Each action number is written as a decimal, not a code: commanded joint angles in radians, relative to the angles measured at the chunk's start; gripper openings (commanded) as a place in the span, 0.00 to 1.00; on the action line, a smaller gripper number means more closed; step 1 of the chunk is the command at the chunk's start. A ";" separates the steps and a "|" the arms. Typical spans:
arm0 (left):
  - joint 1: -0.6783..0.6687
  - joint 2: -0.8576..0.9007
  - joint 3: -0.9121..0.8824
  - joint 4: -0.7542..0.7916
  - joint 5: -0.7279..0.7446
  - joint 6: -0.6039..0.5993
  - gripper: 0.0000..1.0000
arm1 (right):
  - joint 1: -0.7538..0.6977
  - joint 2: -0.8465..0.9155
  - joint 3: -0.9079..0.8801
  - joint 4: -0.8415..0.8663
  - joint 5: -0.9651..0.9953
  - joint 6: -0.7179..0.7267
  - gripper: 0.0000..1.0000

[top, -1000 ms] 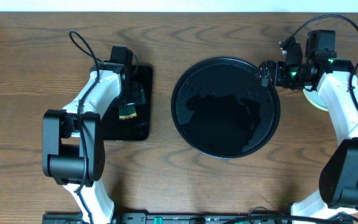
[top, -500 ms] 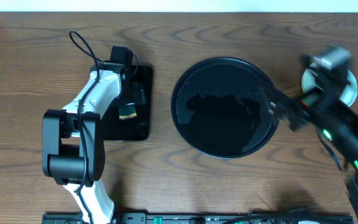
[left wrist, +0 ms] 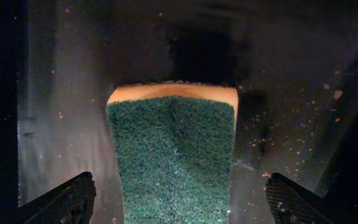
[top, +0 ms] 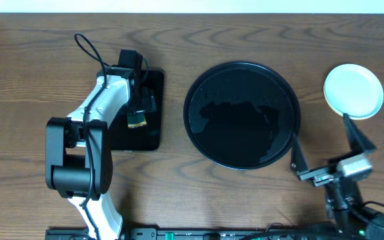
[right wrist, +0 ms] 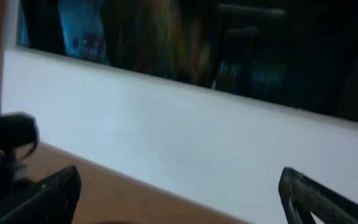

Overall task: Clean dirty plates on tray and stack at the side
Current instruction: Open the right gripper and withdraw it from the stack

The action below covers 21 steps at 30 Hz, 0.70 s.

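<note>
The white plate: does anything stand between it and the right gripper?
Nothing visible does. Overhead, only bare tabletop lies between the plate and the right gripper, its jaws open.

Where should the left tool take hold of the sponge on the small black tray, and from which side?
Grip the sponge across its two long side edges, coming down from above. It lies flat on the rectangular tray, green scrub face up, and the open left tool has one finger on each side, so closing should pinch its narrow width.
</note>
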 commanded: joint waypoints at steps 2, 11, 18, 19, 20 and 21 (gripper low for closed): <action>0.002 0.001 -0.002 -0.003 -0.011 0.005 0.88 | -0.064 -0.114 -0.177 0.069 0.021 0.025 0.99; 0.002 0.001 -0.002 -0.003 -0.011 0.005 0.88 | -0.114 -0.141 -0.349 -0.019 0.028 0.024 0.99; 0.002 0.001 -0.002 -0.003 -0.011 0.005 0.88 | -0.116 -0.140 -0.349 -0.164 0.035 0.021 0.99; 0.002 0.001 -0.002 -0.003 -0.011 0.005 0.88 | -0.116 -0.139 -0.349 -0.166 0.035 0.021 0.99; 0.002 0.001 -0.002 -0.003 -0.011 0.005 0.88 | -0.116 -0.139 -0.349 -0.165 0.035 0.021 0.99; 0.002 0.001 -0.002 -0.003 -0.011 0.005 0.88 | -0.116 -0.139 -0.349 -0.165 0.035 0.021 0.99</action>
